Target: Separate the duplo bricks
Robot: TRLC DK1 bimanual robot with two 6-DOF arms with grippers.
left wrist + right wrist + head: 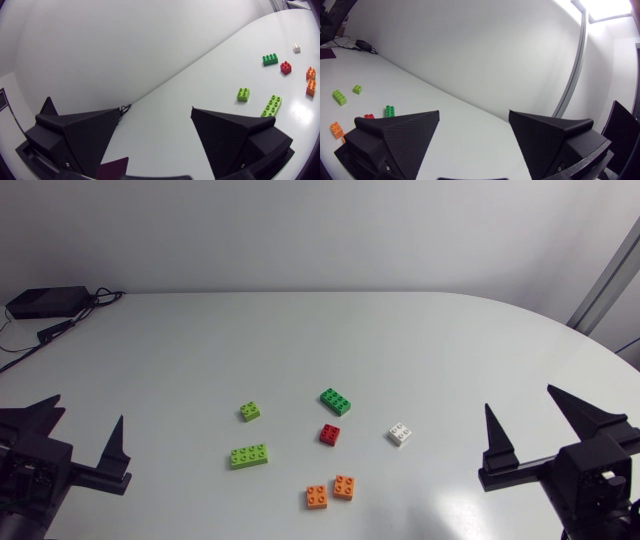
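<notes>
Several duplo bricks lie loose in the middle of the table. In the head view they are a small lime brick, a dark green brick, a red brick, a white brick, a long lime brick and two orange bricks close together. My left gripper stands open at the near left, far from them. My right gripper stands open at the near right. Nothing is between either pair of fingers. The left wrist view shows the long lime brick nearest.
A black box with cables sits at the table's far left corner. The table's curved far edge runs along the wall.
</notes>
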